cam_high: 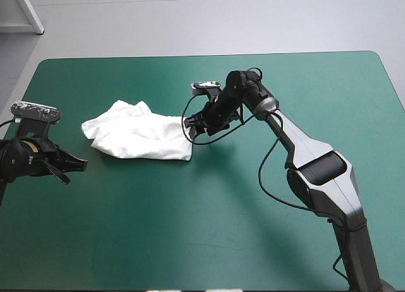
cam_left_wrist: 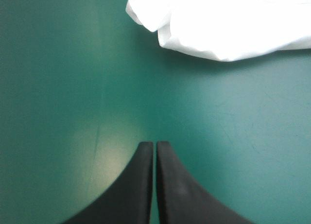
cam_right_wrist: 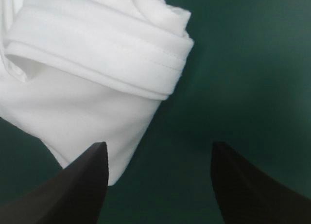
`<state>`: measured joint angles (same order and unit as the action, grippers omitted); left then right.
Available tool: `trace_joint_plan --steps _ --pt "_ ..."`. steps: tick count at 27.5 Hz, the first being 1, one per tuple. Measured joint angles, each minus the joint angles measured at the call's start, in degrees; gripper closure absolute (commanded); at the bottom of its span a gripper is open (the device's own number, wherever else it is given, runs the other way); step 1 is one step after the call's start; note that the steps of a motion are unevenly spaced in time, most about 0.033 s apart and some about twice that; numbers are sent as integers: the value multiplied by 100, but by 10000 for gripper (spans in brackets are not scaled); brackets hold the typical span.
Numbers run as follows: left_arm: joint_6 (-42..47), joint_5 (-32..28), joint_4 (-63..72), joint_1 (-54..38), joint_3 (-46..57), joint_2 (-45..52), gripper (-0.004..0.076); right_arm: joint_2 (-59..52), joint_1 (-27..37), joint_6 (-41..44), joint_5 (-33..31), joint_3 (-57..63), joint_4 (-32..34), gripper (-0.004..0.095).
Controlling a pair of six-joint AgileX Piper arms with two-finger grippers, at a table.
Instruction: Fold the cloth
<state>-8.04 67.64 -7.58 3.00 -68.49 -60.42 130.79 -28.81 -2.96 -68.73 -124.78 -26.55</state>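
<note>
1. The left gripper [cam_left_wrist: 154,145] has its black fingers pressed together, the tips meeting along a thin seam. Nothing is held between them.
2. Directly under and just ahead of those fingers there is only bare teal-green cover [cam_left_wrist: 73,88].
3. Farther ahead and off to one side, well apart from the tips, lies the T-shirt [cam_left_wrist: 228,25]. It shows a rounded, crumpled white edge resting on the cover.
4. The right gripper [cam_right_wrist: 158,151] is spread wide, its fingers standing far apart and pinching nothing.
5. One right finger sits at a pointed corner of the T-shirt [cam_right_wrist: 87,63], and the other is over bare cover [cam_right_wrist: 243,63]. Whether either finger touches the cloth cannot be told, but both are clear of the table.
6. Just ahead of the right gripper runs a thick stitched hem, rolled over on itself, with more white folds beyond it.
7. From above, the T-shirt [cam_high: 136,133] is a loose, uneven heap lying between the two grippers.
8. The right gripper [cam_high: 193,130] is right at the heap's end, while the left gripper [cam_high: 79,165] stays clear of the opposite end.
</note>
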Motion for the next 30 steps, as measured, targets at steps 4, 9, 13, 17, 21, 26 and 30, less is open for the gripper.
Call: trace_joint_plan --steps 4,9,13,17,21,26,30 --pt "0 5 0 0 16 0 705 26 -12 -111 256 148 -447 332" --pt "-3 0 0 0 16 -5 705 256 -17 -150 348 148 -882 332" --pt "-23 -6 0 0 16 -5 705 392 -87 -173 462 153 -984 394" --pt "-28 -6 0 0 16 -5 705 437 -240 -293 620 153 -1043 687" --pt "-28 -6 0 0 16 -5 705 485 -358 -442 727 148 -1021 922" --pt "-28 -6 0 0 16 -5 705 522 -335 -433 721 -148 -694 925" --pt "-28 -6 5 0 16 -5 705 535 -211 -130 533 -618 15 925"
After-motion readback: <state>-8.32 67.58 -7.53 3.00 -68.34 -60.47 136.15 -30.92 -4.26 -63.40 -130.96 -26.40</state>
